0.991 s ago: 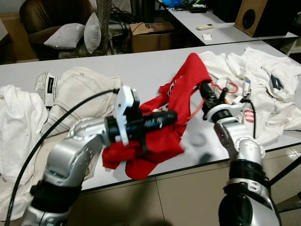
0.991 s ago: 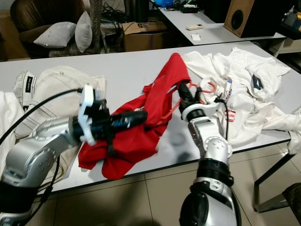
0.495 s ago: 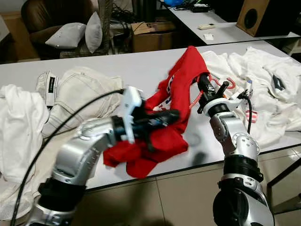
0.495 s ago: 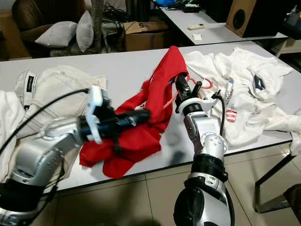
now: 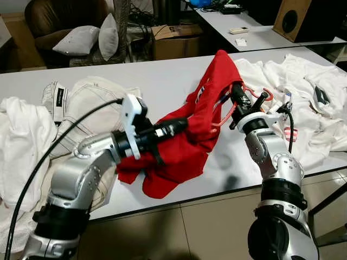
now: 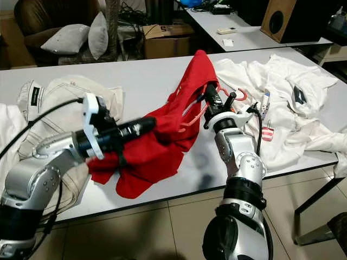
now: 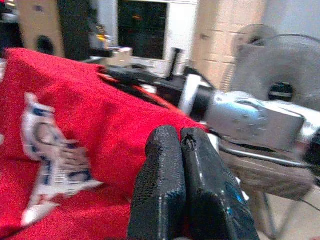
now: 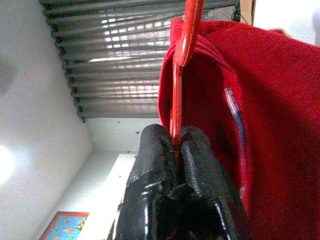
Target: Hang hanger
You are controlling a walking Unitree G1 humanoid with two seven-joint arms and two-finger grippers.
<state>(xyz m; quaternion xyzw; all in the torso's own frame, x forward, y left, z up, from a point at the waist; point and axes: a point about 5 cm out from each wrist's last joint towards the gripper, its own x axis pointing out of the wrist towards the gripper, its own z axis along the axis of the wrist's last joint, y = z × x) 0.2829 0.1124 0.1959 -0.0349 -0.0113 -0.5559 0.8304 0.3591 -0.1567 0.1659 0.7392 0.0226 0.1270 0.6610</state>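
On grey table (image 5: pixel 162 81) (cluttered room) — clothes

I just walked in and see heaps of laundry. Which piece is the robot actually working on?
Look at the long white table. Near its middle, between pale clothes, lies the red shirt, raised by both arms. It is the only red garment, with a red hanger inside.

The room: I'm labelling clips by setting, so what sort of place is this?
Probably a lived-in home room used for sorting laundry: clothes heaped on a white table, a brown armchair with cushions, and a speaker.
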